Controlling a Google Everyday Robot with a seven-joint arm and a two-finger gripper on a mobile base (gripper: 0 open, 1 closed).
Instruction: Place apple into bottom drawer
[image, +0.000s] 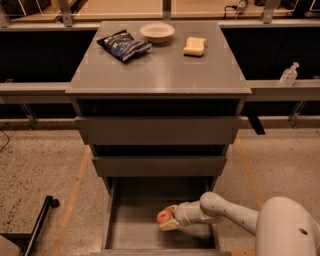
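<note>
The bottom drawer (135, 232) is pulled out below the two closed grey drawers, its grey floor showing. The red-orange apple (164, 216) is inside it, near the middle, low over the floor; I cannot tell whether it rests on the floor. My gripper (168, 218) reaches in from the right on the white arm (225, 210) and is shut on the apple, its pale fingers (170, 225) wrapping the apple's right and underside.
On the cabinet top (160, 70) lie a dark blue snack bag (123, 45), a white bowl (157, 32) and a pale yellow sponge (194, 46). A clear bottle (289, 75) stands on the right ledge. A black pole (40, 225) lies on the floor at left.
</note>
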